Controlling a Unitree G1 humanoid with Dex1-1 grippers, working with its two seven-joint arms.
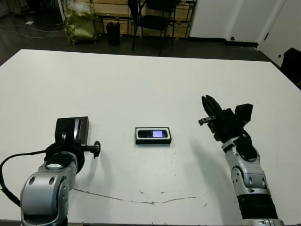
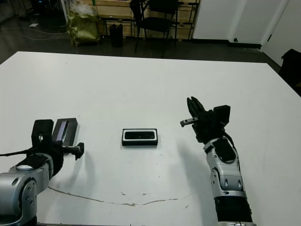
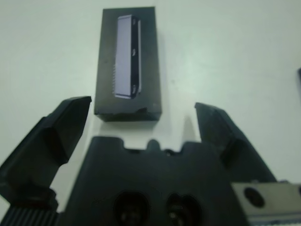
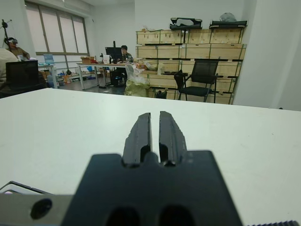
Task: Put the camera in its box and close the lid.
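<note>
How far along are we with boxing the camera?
Done: the camera lies in the box. In hand: the left claw, open, sits just short of the lid, which lies apart on the table. The right claw is shut, empty. Left: grasp lid, close box.

Camera in box at mid-counter, lid to the left.

The camera [image 1: 154, 133] lies in the box [image 1: 153, 136] at the middle of the counter [image 1: 141, 80]. The lid [image 1: 77, 128] lies well left, just beyond the left pincer [image 3: 141, 127]. The right pincer [image 1: 210, 107] hangs right of the box.
</note>
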